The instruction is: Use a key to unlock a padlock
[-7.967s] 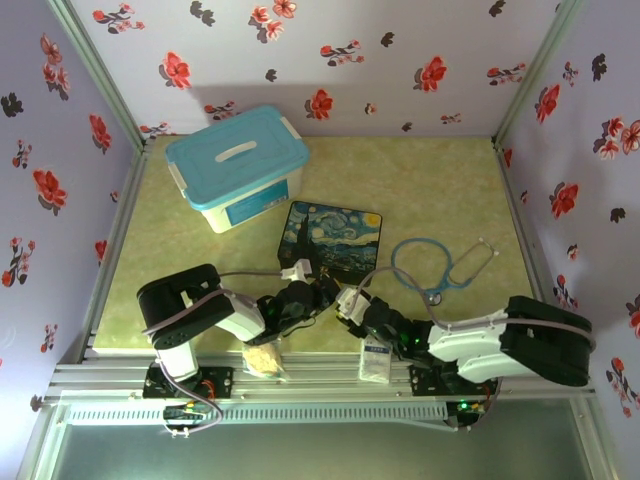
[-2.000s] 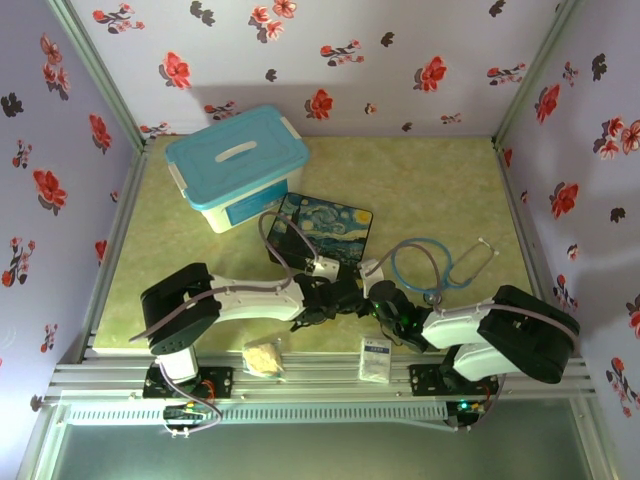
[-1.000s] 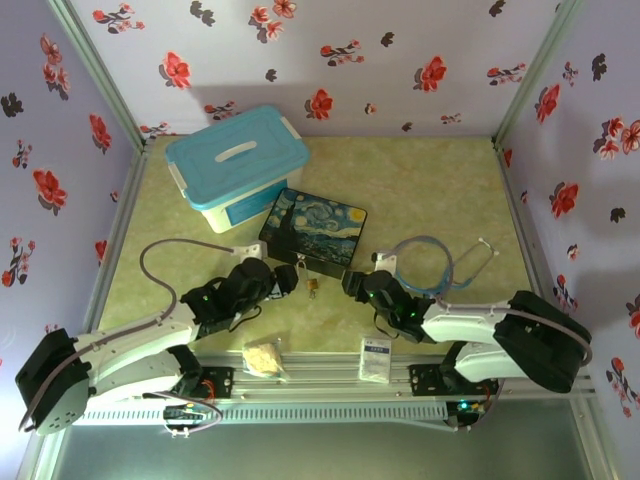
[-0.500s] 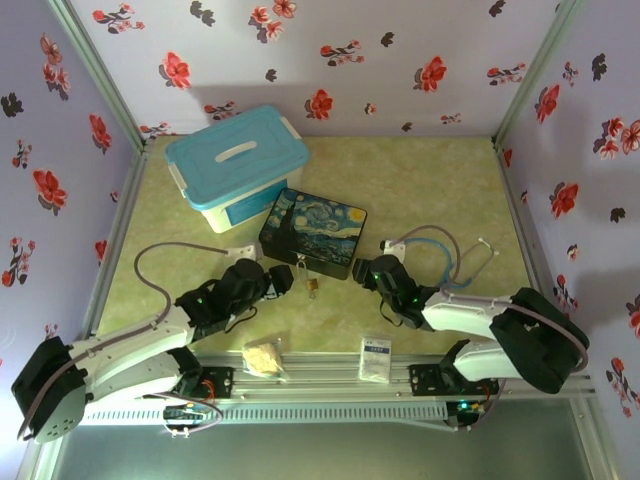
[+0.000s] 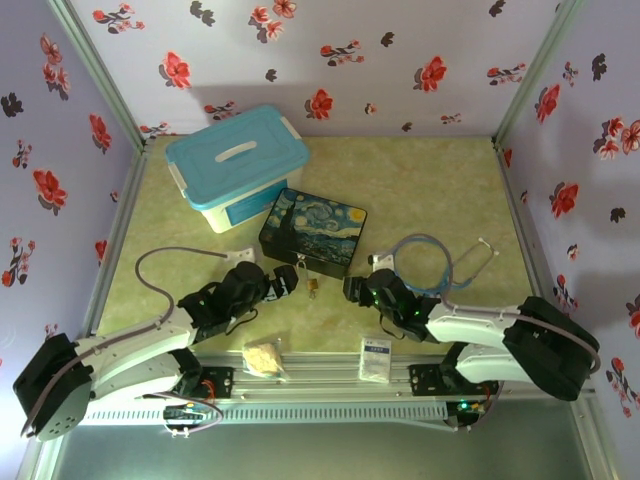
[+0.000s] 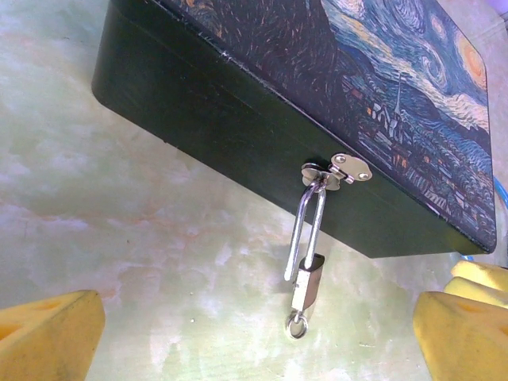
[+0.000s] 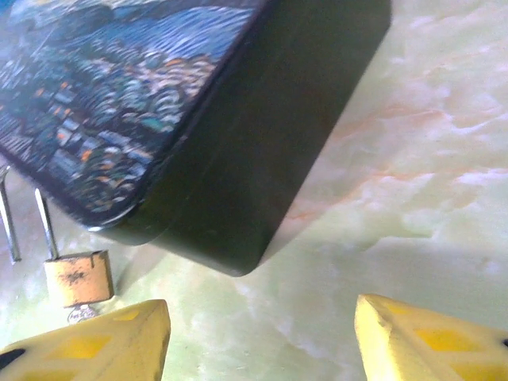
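Observation:
The small brass padlock (image 6: 308,279) hangs by its silver shackle (image 6: 305,230) from the hasp of the painted tin box (image 6: 262,103) and rests on the table. One shackle leg stands free beside the body. The key (image 6: 298,324) sticks out of the padlock's bottom, showing just a small ring-shaped head. My left gripper (image 6: 254,349) is open, near and just left of the padlock (image 5: 312,288). My right gripper (image 7: 258,341) is open at the box's near right corner, with the padlock (image 7: 78,278) off its left finger. Both grippers hold nothing.
A blue-lidded plastic box (image 5: 237,165) stands at the back left. A blue stethoscope (image 5: 440,262) lies right of the tin box (image 5: 313,232). A yellowish bag (image 5: 264,357) and a white packet (image 5: 376,358) lie at the near edge.
Two seconds ago both grippers were together at the lock; they have since drawn apart, leaving the padlock hanging. In the last half second the right gripper slid slightly nearer and left.

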Tool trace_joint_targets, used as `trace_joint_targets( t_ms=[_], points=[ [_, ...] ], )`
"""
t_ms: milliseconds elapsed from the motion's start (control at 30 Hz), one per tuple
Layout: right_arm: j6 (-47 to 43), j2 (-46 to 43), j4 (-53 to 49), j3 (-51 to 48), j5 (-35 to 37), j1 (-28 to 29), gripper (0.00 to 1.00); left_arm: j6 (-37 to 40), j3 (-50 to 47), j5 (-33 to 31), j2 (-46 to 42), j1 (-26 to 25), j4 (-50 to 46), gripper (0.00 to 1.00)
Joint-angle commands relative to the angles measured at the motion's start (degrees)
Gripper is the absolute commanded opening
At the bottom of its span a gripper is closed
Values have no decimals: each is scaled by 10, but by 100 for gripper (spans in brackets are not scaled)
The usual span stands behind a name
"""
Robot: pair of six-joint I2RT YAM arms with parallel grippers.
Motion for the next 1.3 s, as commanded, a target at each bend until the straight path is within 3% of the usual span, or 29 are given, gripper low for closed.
trace_joint_targets(
  t_ms=[0, 400, 867, 1133, 1267],
  points=[
    [-23, 24, 20, 15, -9, 9, 64, -7, -3, 2, -1, 4, 21, 100],
    [4, 90, 113, 22, 19, -28, 65, -27, -26, -4, -12, 4, 38, 100],
    [-22, 130, 93, 79, 6, -115, 66, -16, -23, -9, -9, 4, 29, 100],
    [2, 80, 76, 29, -17, -117, 64, 17, -7, 5, -14, 5, 10, 100],
    [25, 41, 53, 3, -32, -95, 66, 45, -13, 50, -18, 12, 41, 100]
  ],
)
